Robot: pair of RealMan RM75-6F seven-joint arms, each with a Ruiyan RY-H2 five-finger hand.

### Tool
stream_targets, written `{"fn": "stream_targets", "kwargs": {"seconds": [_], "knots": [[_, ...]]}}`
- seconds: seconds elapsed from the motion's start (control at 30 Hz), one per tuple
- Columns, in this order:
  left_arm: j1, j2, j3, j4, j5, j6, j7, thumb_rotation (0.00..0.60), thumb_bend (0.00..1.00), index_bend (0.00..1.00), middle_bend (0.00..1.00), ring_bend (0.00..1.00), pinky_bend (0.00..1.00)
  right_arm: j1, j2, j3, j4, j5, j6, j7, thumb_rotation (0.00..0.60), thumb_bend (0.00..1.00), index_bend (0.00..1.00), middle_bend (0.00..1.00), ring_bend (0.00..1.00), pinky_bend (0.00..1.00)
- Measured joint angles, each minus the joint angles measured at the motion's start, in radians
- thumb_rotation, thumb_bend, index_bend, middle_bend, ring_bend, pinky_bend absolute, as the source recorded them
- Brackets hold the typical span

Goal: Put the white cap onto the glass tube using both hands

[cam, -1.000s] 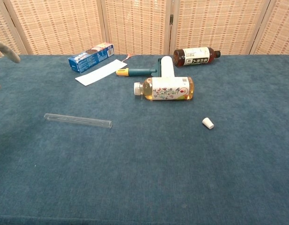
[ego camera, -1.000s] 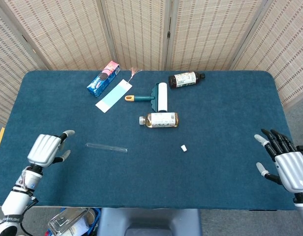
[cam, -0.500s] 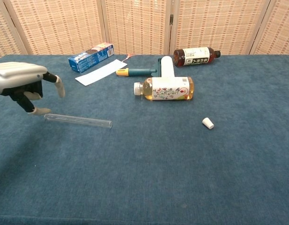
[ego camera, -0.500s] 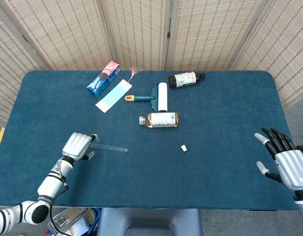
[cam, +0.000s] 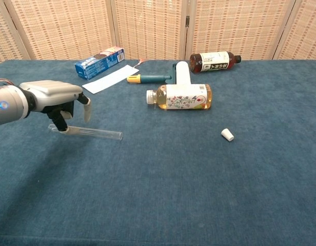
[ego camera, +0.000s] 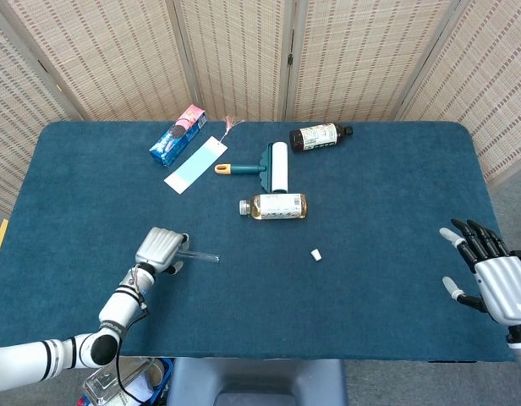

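Head view / left hand: poised over the left end of the glass tube, fingers curled downward around it; whether they have closed on the glass cannot be told from here.
Head view / glass tube: lies flat on the blue bench, its right end sticking out past the hand.
Head view / white cap: loose on the bench, well apart from the tube, to its right.
Head view / right hand: at the bench's right edge, fingers spread, holding nothing, well apart from the cap.
Head view / clutter: yellow drink bottle, lint roller, dark bottle, blue box, all toward the far side.

Chest view / left hand: fingers hang down on either side of the tube's left end; fingertips at or near the glass, grip not confirmed. State: cannot tell.
Chest view / glass tube: on the bench surface, not lifted, near-horizontal.
Chest view / white cap: on its side, near the yellow drink bottle.
Chest view / right hand: not visible.

Step in hand (judgement): securing the tube with the left hand.
Technique (judgement): close gently, since glass is smooth and may roll or slip; leave the free end exposed for the cap; lift level.
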Motion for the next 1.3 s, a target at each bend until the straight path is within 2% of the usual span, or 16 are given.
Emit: {"fn": "stream_targets", "kwargs": {"seconds": [0.37,1.3], "knots": [[-0.085,-0.076,0.014,0.073,-0.152,0.013,0.054,0.600,0.29,0.43,1.00,0.97,1.00,-0.007,0.003,-0.002,0.007,-0.001,0.010,0.013,0.600,0.29,0.13,0.07,0.00,0.09],[-0.119,-0.122,0.057,0.174,-0.170,0.007,-0.015,0.600,0.29,0.52,1.00,0.98,1.00,-0.011,0.011,-0.001,-0.003,0.010,0.008,0.009,0.600,0.29,0.13,0.08,0.00,0.09]]}}
